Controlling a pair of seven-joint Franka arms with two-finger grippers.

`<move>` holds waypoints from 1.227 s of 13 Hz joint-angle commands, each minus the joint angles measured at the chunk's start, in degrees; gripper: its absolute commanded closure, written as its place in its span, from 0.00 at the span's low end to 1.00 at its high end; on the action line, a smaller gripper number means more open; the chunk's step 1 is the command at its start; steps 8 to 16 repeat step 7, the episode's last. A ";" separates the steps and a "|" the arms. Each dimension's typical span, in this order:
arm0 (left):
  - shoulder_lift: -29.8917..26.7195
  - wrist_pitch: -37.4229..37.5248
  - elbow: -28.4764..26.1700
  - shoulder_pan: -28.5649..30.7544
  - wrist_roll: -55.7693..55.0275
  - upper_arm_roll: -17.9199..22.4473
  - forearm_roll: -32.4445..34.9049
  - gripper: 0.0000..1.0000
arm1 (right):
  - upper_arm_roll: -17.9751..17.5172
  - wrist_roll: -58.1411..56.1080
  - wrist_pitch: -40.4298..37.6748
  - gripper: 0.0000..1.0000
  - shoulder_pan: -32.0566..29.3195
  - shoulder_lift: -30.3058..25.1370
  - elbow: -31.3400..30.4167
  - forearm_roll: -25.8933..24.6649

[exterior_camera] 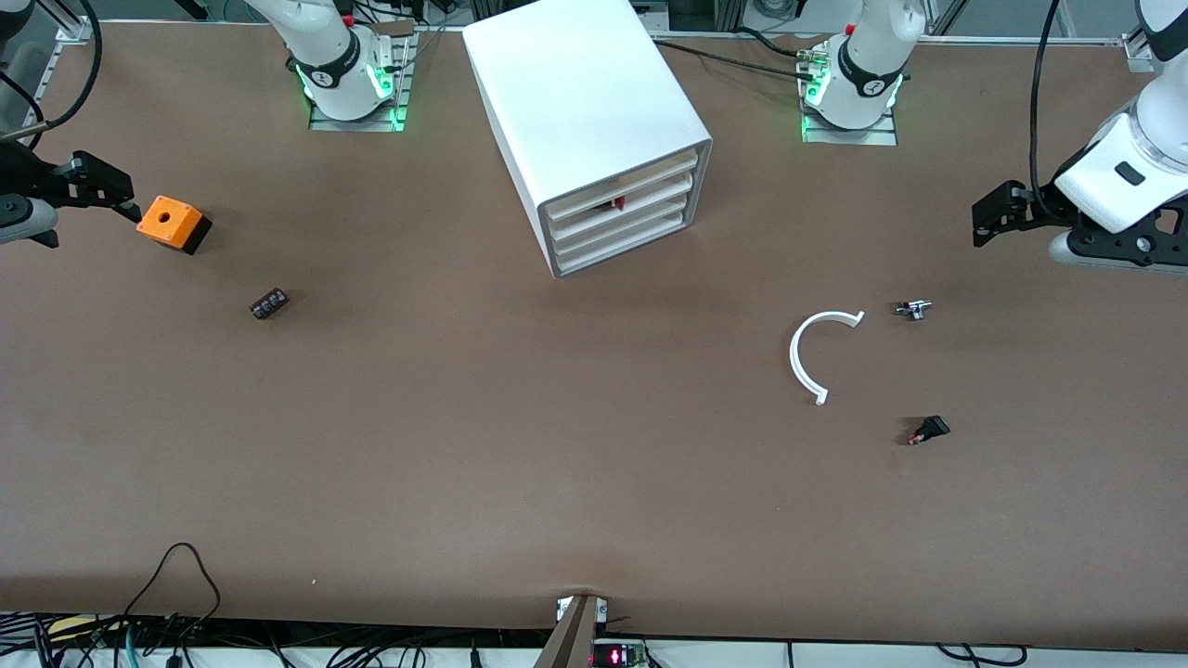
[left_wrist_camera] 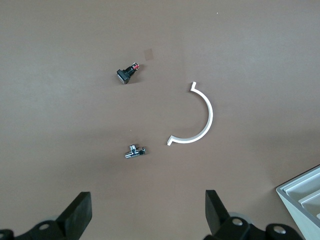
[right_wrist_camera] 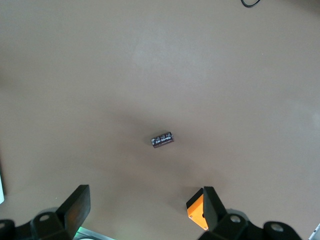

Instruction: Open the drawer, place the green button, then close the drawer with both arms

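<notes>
The white cabinet (exterior_camera: 585,111) stands at the middle of the table, between the arms' bases. Its lowest drawer (exterior_camera: 624,247) sits flush with the two above it, shut. No green-capped button shows in any view. My left gripper (exterior_camera: 991,217) hangs open and empty above the table's edge at the left arm's end; its wrist view shows the open gripper (left_wrist_camera: 148,212) over the table with the white half ring and two small parts. My right gripper (exterior_camera: 100,188) is open and empty at the right arm's end, beside the orange box (exterior_camera: 170,223); its wrist view shows the gripper (right_wrist_camera: 145,210) empty too.
A white half ring (exterior_camera: 817,353), a small silver part (exterior_camera: 913,309) and a small black part with a red end (exterior_camera: 928,430) lie toward the left arm's end. A small dark block (exterior_camera: 268,303) lies nearer the camera than the orange box. Something red (exterior_camera: 619,202) shows inside the cabinet's top slot.
</notes>
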State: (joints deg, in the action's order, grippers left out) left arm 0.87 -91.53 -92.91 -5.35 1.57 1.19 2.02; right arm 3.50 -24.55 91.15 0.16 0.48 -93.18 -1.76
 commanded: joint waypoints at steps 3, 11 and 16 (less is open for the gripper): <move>0.10 0.21 1.32 0.61 0.10 0.04 0.62 0.00 | -0.16 -0.06 0.17 0.00 -0.24 0.22 0.46 0.70; 0.19 2.67 1.50 0.52 -0.25 0.04 0.62 0.00 | -0.16 -0.15 0.17 0.00 -0.24 0.31 0.46 0.70; 0.19 2.67 1.50 0.52 -0.25 0.04 0.62 0.00 | -0.16 -0.15 0.17 0.00 -0.24 0.31 0.46 0.70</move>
